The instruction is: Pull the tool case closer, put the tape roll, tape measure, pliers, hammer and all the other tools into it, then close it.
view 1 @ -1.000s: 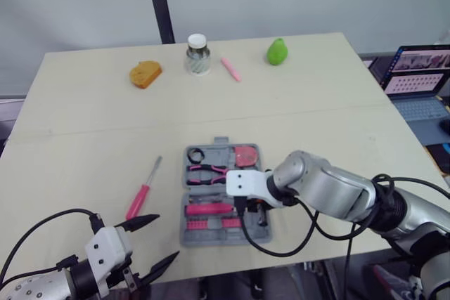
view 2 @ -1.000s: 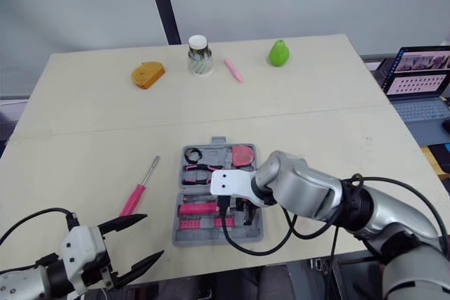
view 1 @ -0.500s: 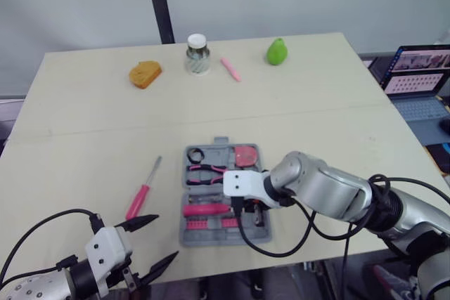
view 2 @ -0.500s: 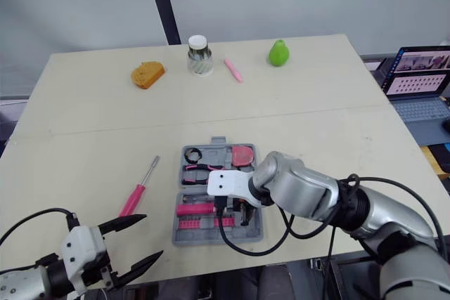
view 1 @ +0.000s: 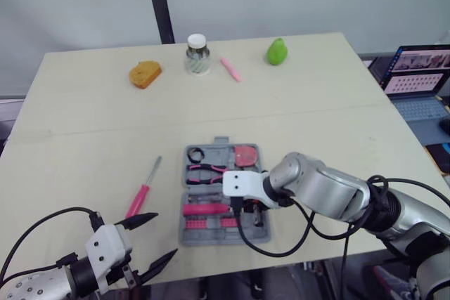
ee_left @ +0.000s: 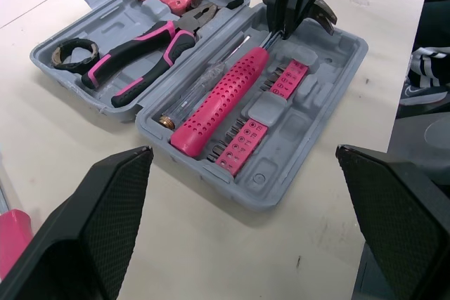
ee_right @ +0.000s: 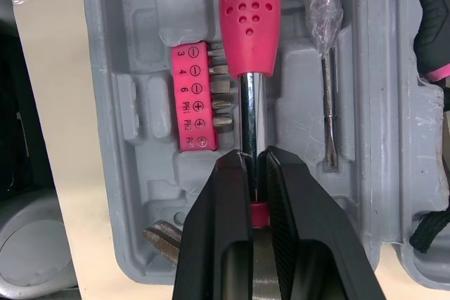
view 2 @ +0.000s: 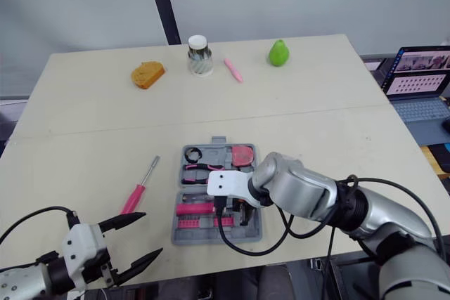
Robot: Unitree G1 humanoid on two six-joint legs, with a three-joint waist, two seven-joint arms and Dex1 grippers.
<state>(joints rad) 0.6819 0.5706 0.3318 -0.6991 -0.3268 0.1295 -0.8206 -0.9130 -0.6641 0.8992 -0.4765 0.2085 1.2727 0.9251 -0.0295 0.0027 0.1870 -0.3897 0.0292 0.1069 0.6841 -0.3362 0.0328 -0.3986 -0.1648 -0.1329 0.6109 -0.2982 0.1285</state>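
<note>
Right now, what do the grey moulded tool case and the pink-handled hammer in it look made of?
Grey moulded tool case: likely hard plastic, matte, with formed recesses. Pink-handled hammer: handle looks like dimpled plastic or rubber, can't tell which; shaft is shiny, mirror-like, probably chromed steel.

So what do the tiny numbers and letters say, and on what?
"3": pink plastic bit strip in the grey plastic tool case
"4": same strip
"6": same strip
"PH1": same strip
"PH2": same strip
Strip's last label: too blurred to read.
Open laptop screen: too small to read.
</note>
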